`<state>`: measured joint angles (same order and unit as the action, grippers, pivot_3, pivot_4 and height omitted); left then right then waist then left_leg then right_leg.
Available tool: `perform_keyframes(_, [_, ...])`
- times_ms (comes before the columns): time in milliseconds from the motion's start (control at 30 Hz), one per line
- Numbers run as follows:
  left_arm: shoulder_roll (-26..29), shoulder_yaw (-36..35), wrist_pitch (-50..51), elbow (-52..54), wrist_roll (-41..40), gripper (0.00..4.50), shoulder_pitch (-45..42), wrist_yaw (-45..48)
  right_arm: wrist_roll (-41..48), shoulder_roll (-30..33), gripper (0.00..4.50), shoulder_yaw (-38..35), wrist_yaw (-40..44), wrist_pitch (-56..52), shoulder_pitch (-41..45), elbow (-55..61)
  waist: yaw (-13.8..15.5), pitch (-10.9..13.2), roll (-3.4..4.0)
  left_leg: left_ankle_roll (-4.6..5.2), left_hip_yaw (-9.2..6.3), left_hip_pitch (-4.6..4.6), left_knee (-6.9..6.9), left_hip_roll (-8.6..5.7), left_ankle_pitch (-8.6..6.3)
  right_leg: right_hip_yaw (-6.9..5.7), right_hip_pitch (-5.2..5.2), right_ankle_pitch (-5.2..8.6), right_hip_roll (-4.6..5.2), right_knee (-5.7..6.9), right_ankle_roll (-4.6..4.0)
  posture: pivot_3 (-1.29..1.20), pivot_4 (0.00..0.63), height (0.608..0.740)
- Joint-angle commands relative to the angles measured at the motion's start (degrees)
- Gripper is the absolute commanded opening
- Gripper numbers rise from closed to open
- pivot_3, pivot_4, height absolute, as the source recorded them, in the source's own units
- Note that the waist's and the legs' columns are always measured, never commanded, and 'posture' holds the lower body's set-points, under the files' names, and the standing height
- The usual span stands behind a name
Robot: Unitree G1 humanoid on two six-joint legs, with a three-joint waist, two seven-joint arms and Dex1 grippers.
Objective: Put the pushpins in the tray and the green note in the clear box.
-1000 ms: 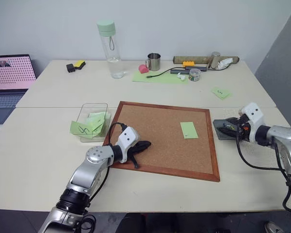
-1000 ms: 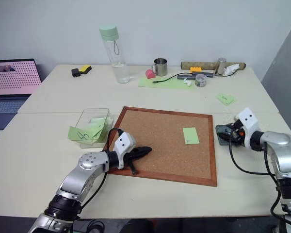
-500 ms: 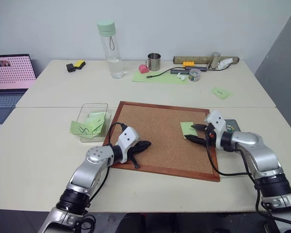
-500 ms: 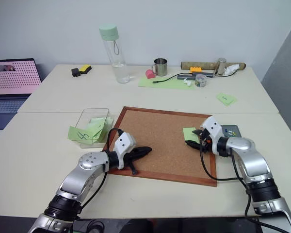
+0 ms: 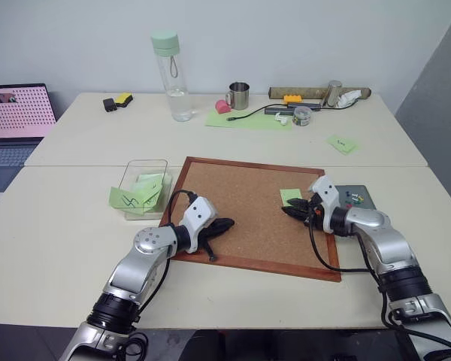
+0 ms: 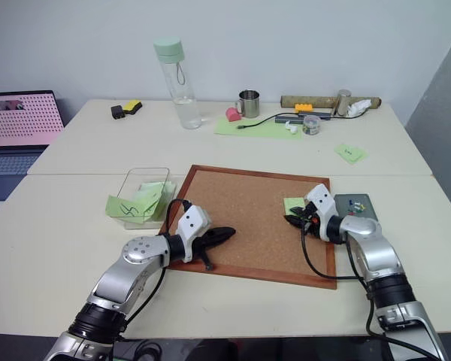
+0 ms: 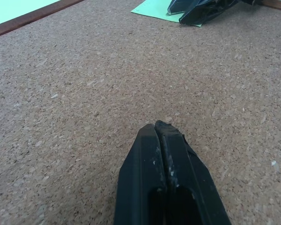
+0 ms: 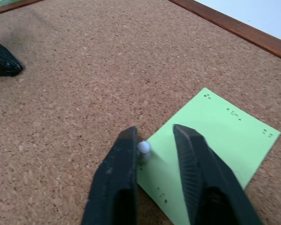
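Note:
The green note (image 5: 289, 195) lies on the corkboard near its right edge. My right gripper (image 8: 154, 133) is down at the note's near corner, jaws narrowly open. A pale pushpin (image 8: 144, 148) stands between the fingers, against one finger's inner face and clear of the other. The dark grey tray (image 5: 361, 193) sits just right of the board with a few coloured pushpins (image 6: 358, 203) in it. The clear box (image 5: 146, 167) stands left of the board. My left gripper (image 5: 227, 224) is shut and empty, resting on the board's near left part.
The wood-framed corkboard (image 5: 240, 203) fills the table's middle. Scribbled green notes (image 5: 135, 197) lie in and over the clear box. At the back are a water bottle (image 5: 171, 75), a metal cup (image 5: 239, 95), a large green sheet (image 5: 248, 119) and a laptop (image 5: 15, 113).
My right gripper came left from the tray onto the corkboard, dropped to the green note and narrowed its jaws around a pin. The left arm stayed still.

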<state>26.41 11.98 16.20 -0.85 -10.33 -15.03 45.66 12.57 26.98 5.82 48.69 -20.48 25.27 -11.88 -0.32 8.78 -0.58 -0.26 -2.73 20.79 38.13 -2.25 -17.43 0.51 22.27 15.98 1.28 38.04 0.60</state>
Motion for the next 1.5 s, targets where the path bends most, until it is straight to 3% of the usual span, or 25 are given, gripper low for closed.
perform_keyframes(33, [1.1,1.7,2.7,-2.2,2.1,0.00,2.3,0.3,0.6,0.7,0.29,-1.9,0.0,1.1,-0.2,1.4,0.0,0.0,0.00,0.00,0.00,0.00,0.00,0.00,0.00,0.00,0.00,0.00,0.00,0.00,0.00,0.00,0.150,0.740])
perform_keyframes(100, [1.0,1.7,2.7,-2.2,2.1,0.00,2.3,0.2,0.9,0.7,0.03,-2.1,0.0,0.9,-0.4,1.9,0.0,0.0,0.00,0.00,0.00,0.00,0.00,0.00,0.00,0.00,0.00,0.00,0.00,0.00,0.00,0.00,0.150,0.740])
perform_keyframes(633, [-1.7,0.6,1.3,-4.9,2.5,0.00,1.4,-3.3,1.6,4.2,0.03,-1.6,1.5,0.3,-0.3,13.0,0.2,0.0,0.03,0.00,-0.01,-0.01,0.00,0.00,0.00,0.00,-0.01,0.00,0.00,0.00,0.00,0.00,0.150,0.740])
perform_keyframes(833, [-4.2,-4.1,6.1,-0.8,-4.1,0.00,0.1,-3.7,-1.1,6.3,0.03,0.1,2.0,3.2,-0.5,17.3,0.4,0.0,0.01,0.00,-0.08,0.00,0.05,-0.03,0.00,-0.03,-0.06,-0.03,0.00,0.02,0.05,0.00,0.150,0.740])
perform_keyframes(1100, [-13.0,-17.1,24.4,6.8,-26.0,1.47,-3.3,-9.0,-6.5,7.5,0.00,1.1,0.9,13.9,-0.2,18.4,0.2,0.2,-0.26,-0.03,-0.11,0.12,0.06,-0.02,0.02,-0.08,0.04,-0.02,0.00,-0.01,0.05,0.00,0.150,0.740])
perform_keyframes(1267, [-19.7,-20.8,31.7,7.8,-35.9,2.37,-4.6,-13.2,-9.0,8.0,0.00,2.1,1.2,20.1,0.8,18.9,0.2,0.2,-0.35,-0.20,-0.09,0.13,0.11,-0.02,0.11,-0.07,0.02,-0.02,0.01,-0.04,0.06,0.00,0.150,0.740])
perform_keyframes(1500, [-25.3,-21.2,33.9,6.3,-41.0,3.66,-6.7,-16.7,-12.2,9.1,0.00,3.9,2.3,27.2,1.1,19.8,0.3,0.2,-0.38,-0.29,-0.10,0.12,0.11,-0.03,0.16,-0.08,0.01,-0.02,0.00,-0.03,0.06,0.00,0.150,0.740])
